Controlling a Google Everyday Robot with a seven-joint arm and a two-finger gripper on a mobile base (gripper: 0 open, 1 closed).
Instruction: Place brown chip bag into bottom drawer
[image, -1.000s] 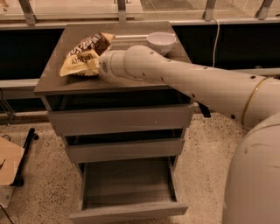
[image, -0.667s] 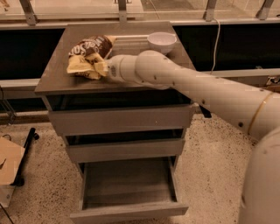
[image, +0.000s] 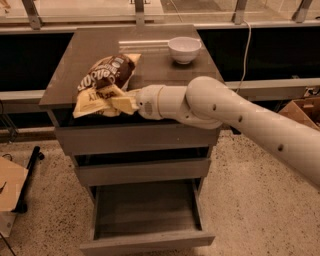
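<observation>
Camera view looks down on a grey-brown cabinet (image: 135, 139) with three drawers, and my arm (image: 225, 107) reaches in from the right across its front edge. My pincer (image: 121, 103) sits at the front left of the worktop (image: 150, 65), closed on the near yellow end of the brown chip bag (image: 106, 75). The bag lies slanted: its dark brown middle with white lettering rests on the worktop, while the yellow end I grip sticks out past the front edge (crumpled where I hold it). The far end of the bag points toward the back of the worktop.

A white bowl (image: 184, 49) stands upright near the back right corner, well apart from the bag.

Below, the bottom drawer (image: 147, 212) is pulled out, its plain front panel toward the camera and its inside in shadow. The two drawers above it are pushed in, the middle one sitting a little proud of the top one.

A cable (image: 246, 55) hangs down behind the cabinet on the right. On the speckled floor (image: 250, 200), a cardboard box (image: 302, 111) shows at the right edge and flat cardboard (image: 7, 192) at the left.
</observation>
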